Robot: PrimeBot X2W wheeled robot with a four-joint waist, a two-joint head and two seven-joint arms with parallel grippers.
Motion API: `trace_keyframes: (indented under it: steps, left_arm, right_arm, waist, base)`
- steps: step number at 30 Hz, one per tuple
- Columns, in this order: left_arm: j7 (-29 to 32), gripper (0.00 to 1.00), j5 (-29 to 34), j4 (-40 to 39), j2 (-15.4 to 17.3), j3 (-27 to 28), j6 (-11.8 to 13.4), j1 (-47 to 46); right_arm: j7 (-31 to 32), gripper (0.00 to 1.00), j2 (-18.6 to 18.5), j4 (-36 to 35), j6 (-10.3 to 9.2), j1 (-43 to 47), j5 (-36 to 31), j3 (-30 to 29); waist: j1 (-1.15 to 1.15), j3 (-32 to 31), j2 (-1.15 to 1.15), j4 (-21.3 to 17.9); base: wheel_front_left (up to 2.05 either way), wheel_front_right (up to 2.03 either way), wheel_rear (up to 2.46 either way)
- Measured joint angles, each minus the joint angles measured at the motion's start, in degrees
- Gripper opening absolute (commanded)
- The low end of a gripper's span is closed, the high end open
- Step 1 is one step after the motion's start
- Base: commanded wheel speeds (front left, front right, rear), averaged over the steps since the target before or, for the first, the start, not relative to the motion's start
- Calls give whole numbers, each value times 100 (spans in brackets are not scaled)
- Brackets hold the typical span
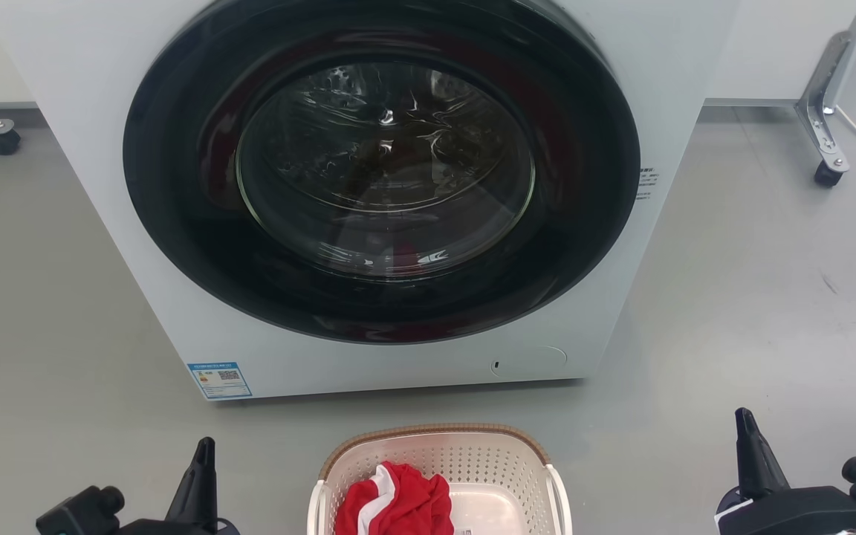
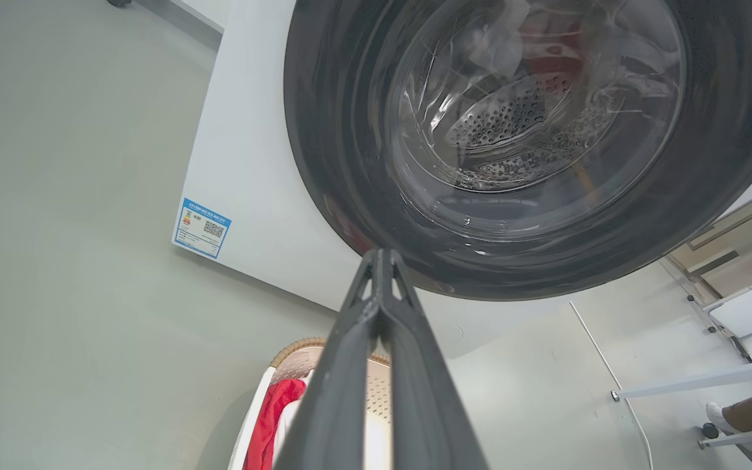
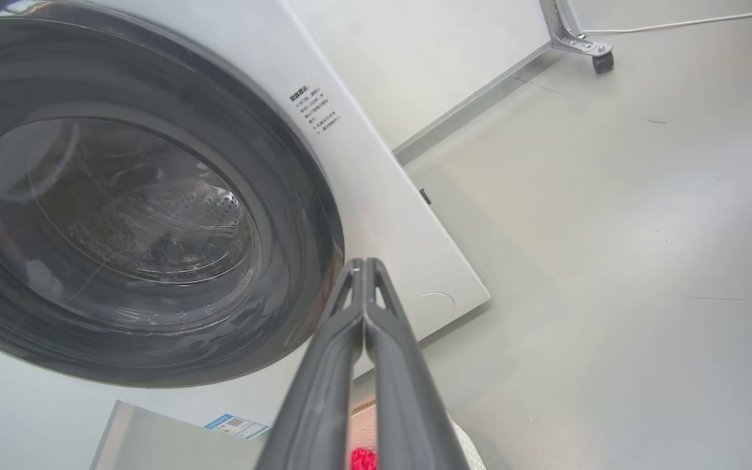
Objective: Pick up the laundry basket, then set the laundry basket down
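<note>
The laundry basket [image 1: 472, 461], cream-white and perforated with a brown woven rim, stands on the floor at the bottom centre of the head view, holding a red and white garment [image 1: 394, 501]. My left gripper [image 1: 205, 446] is at the lower left, well to the basket's left, fingers pressed together and holding nothing. My right gripper [image 1: 746, 420] is at the lower right, apart from the basket, also shut and holding nothing. The left wrist view shows its gripper [image 2: 381, 256] shut, with the basket [image 2: 297, 356] behind the fingers. In the right wrist view the gripper [image 3: 363, 264] is shut too.
A white washing machine [image 1: 86, 148] with a closed round dark door [image 1: 383, 163] stands just beyond the basket. Grey floor lies on both sides. A caster [image 1: 3, 141] is at the far left and a metal frame leg on a caster [image 1: 825, 171] at the far right.
</note>
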Motion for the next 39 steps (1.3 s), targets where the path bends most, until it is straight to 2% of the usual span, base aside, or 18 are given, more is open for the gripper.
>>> trace_keyframes:
  steps: [39]
  left_arm:
    - [514,0,-2709,516,-230,679,-516,-379]
  right_arm:
    - [755,0,302,374,541,-229,2776,-868]
  waist:
    - [-1,-67,0,-47]
  base:
    - [0,0,0]
